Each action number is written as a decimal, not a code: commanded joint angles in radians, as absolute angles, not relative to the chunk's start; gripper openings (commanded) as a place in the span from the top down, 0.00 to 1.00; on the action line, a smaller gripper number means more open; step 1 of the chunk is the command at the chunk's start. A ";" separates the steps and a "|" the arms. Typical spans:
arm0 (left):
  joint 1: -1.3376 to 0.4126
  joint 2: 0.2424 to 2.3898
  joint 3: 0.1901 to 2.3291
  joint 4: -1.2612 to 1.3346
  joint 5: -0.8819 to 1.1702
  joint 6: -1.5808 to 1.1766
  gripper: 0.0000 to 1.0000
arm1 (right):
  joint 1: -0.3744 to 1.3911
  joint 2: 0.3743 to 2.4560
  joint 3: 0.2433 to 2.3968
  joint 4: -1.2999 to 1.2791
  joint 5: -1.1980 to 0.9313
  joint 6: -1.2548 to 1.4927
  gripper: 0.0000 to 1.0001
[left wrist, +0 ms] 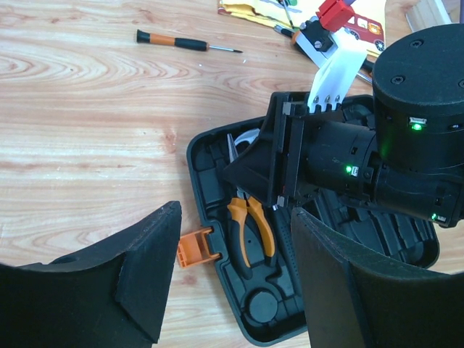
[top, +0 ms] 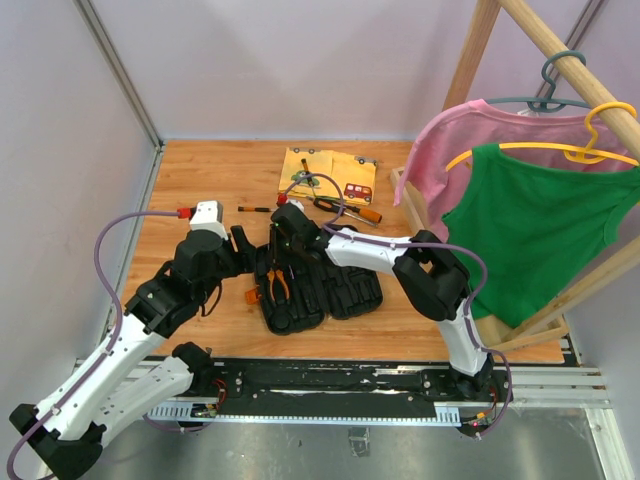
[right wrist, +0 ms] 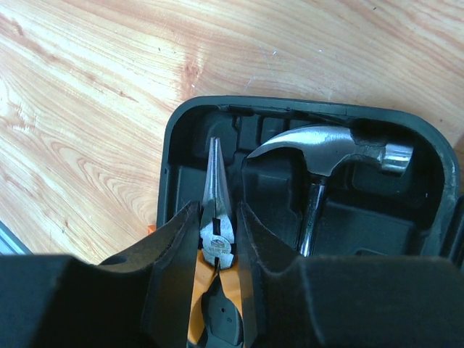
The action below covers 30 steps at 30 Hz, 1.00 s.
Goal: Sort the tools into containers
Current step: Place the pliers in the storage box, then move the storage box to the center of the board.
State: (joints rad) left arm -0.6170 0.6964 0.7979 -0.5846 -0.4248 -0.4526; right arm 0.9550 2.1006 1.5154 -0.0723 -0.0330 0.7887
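Right pincer: narrow, pads pressed on either side of the pliers' pivot.
Pliers: lying in a moulded slot of the open case, orange handles toward the right wrist, nose pointing away.
Axis: runs straight out from the right pincer, crossed square by its fingers.
Neighbour: hammer, bedded alongside in the same half.
Left pincer: wide, empty, over the case's latch end.
Nearer arm: right; probably needs only to let go and lift clear.
Outlying: screwdriver, loose on the table beyond the case.
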 commanded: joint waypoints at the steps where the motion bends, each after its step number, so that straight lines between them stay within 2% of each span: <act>1: -0.621 0.699 0.793 -0.557 -0.426 -0.446 0.34 | 0.974 2.077 1.510 -0.052 -0.022 0.779 0.70; 10: -0.621 0.698 0.793 -0.557 -0.427 -0.446 0.34 | 0.975 1.998 1.458 -0.050 0.001 0.727 0.60; 20: -0.621 0.723 0.800 -0.558 -0.423 -0.461 0.33 | 0.975 1.849 1.278 0.008 -0.012 0.608 0.58; 30: -0.622 0.885 0.714 -0.485 -0.399 -0.697 0.35 | 0.973 1.788 1.147 0.011 -0.029 0.584 0.60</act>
State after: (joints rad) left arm -0.6170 0.8227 0.7513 -0.5343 -0.3992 -0.5888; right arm 0.9550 1.8286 1.1835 0.0170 -0.0448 0.6189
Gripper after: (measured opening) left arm 0.655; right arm 0.406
